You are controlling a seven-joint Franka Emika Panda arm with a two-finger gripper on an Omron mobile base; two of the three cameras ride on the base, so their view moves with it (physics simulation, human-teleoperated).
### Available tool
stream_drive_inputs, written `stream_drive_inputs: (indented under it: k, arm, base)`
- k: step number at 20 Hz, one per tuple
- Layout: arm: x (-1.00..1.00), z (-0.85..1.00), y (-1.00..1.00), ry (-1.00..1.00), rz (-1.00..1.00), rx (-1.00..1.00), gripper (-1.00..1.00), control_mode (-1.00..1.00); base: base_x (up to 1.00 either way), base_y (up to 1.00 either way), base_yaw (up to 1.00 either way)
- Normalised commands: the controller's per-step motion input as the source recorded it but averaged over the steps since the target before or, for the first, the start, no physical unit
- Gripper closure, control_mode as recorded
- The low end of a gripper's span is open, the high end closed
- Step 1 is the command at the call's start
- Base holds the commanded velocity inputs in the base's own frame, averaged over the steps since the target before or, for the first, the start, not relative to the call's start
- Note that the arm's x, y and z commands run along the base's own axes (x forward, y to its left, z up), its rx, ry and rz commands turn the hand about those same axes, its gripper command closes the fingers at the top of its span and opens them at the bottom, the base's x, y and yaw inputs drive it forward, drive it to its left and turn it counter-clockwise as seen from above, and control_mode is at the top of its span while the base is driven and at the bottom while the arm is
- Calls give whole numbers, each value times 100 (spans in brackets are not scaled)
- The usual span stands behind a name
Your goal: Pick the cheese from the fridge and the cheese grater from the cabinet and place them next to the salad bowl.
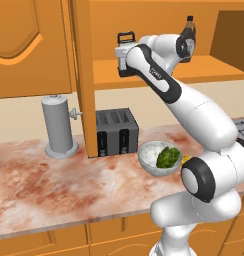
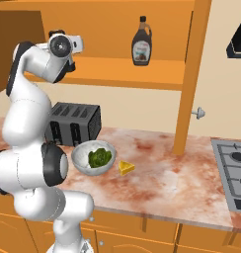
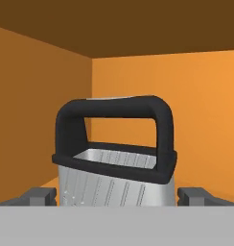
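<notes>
Step in hand: the cheese grater is being approached inside the cabinet; the cheese is already lying on the worktop just beside the salad bowl, so the first half of the task is being judged as done.

Jaws: the gripper is being held fully released, with one dark fingertip at each side of the grater's body, and nothing is being grasped yet.

Grater's place: it is standing upright on the cabinet shelf, a little way from the side wall, with the black top handle facing the hand.

Next move: probably the hand is needing to be pushed a little further in, so that the fingers are reaching well past the tapered silver sides; then the jaws are to be clenched, and the grater is to be lifted and drawn out without being knocked against the cabinet wall.

Hand view: the closeness of the fingertips to the grater is being shown here, which the base views are not giving.

Left base view: the grater's handle is being seen just behind the arm, above the black toaster.

Right base view: the cheese beside the bowl and the dark syrup bottle further along the shelf are being shown clearly.
</notes>
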Motion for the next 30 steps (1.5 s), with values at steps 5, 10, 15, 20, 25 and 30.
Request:
stream_drive_inputs:
  k: [5, 10, 15, 20, 25, 30]
  arm:
    - [7, 0, -2, 1, 0, 0, -100, -100]
    - [16, -5, -13, 3, 4, 0, -100, -100]
    - [40, -17, 0, 3, 2, 0, -100, -100]
    - [21, -15, -4, 2, 2, 0, -100, -100]
    - [17, -17, 0, 1, 0, 0, 100, -100]
    - [3, -8, 0, 0, 0, 0, 100, -100]
  base:
    - [0, 0, 0]
    - [0, 0, 0]
    - [0, 0, 0]
    - [0, 0, 0]
    - [0, 0, 0]
    - [0, 0, 0]
